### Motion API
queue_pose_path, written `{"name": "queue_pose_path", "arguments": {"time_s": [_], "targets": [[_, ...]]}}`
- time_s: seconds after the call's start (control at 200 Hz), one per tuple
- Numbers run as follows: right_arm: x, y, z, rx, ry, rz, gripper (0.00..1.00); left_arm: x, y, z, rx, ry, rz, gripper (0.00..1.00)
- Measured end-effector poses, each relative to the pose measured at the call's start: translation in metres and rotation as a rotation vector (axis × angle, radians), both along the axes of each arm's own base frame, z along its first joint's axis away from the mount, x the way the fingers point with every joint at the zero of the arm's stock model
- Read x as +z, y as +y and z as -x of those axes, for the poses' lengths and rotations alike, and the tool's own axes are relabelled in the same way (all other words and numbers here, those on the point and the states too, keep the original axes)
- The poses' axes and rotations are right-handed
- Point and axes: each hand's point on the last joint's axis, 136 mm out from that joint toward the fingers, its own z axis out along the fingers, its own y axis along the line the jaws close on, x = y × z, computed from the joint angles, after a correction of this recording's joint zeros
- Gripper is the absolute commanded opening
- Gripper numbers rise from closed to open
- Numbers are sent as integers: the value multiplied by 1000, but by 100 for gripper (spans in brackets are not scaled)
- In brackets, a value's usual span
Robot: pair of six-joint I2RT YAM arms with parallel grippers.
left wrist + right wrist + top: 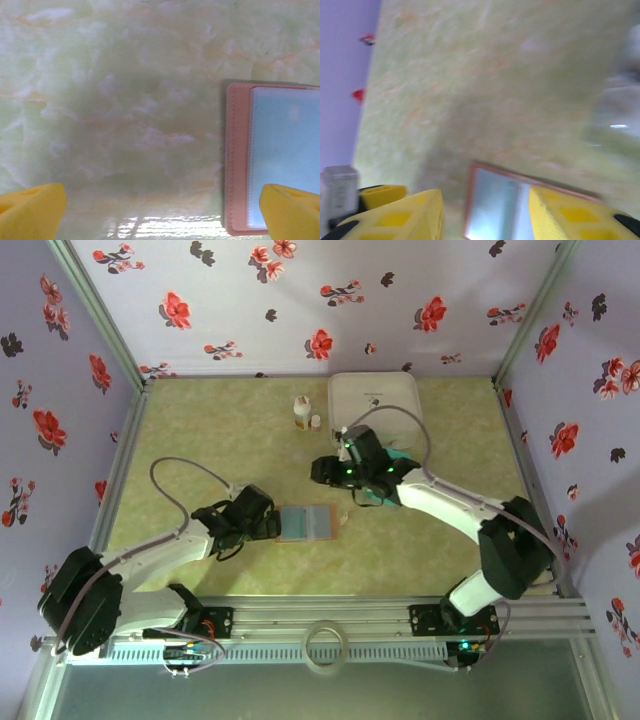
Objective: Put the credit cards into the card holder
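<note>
**Fetching a card for the open holder**

Found the card holder (303, 523) lying open and flat on the table (200, 440), pale inner face up. Saw the left tool (162, 195) spread wide, just beside the holder's left edge. Saw the right tool (485, 200) part-way apart near the holder's far right corner, no card visible between its fingers (405, 215), though blurred. Made out teal patches, likely credit cards (383, 498), under the right arm (450, 505), close to the holder. Judged the step as fetching a card, none yet going in. Reckoned the next move needed a thin-edge pick off the table, then a level slide into a pocket, with the left tool pinning the holder. Noted a glossy, marbled yellow-green table, lilac walls (300, 290) with red flowers, a white box (373, 400) and two small bottles (301, 412) at the back.
</note>
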Motion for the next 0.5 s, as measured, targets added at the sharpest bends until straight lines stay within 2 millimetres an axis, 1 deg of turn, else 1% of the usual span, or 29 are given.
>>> {"name": "queue_pose_path", "arguments": {"time_s": [0.06,0.12,0.245,0.3,0.375,0.5], "targets": [[-5,-27,-5,-28,-17,103,48,2,-5,-4,-3,1,4,100],[-15,-50,-7,-37,-19,206,48,2,-9,-6,-7,5,7,100],[-34,-92,-5,-29,11,385,47,-2,-12,-8,-11,22,1,100],[-39,-104,-3,-16,17,441,46,-6,-13,-7,-13,34,-3,100],[-43,-116,-1,5,21,500,46,-9,-13,-6,-15,47,-8,100],[-47,-124,1,55,16,576,45,-11,-14,-5,-18,56,-8,100]]}}
